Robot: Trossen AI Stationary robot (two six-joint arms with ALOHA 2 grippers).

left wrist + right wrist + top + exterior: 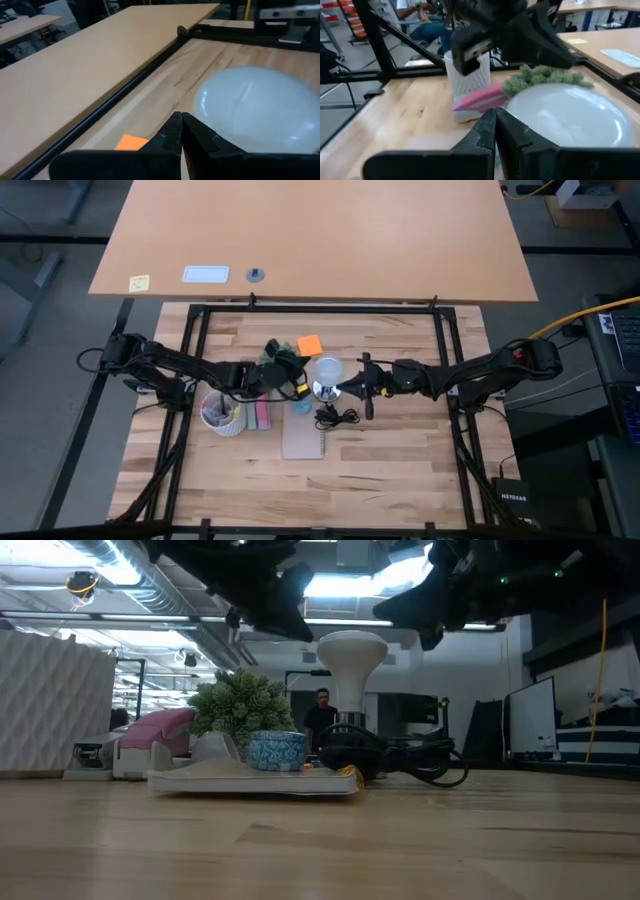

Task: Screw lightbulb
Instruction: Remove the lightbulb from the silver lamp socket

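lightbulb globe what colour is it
Frosted white, on the lightbulb; clearest in the low view, where it stands upright above the black cord.

Bright ceiling lights (pixel 330 585) backlight the low view; wrist views blur up close.

"NETGEAR" on black box (pixel 514 496), bottom-right.

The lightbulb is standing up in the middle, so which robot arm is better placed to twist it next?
Probably the right. In the high view the right gripper sits almost against the lightbulb, while the left gripper is a little farther off. Both look shut and both hang above the bulb, so it's a close call.
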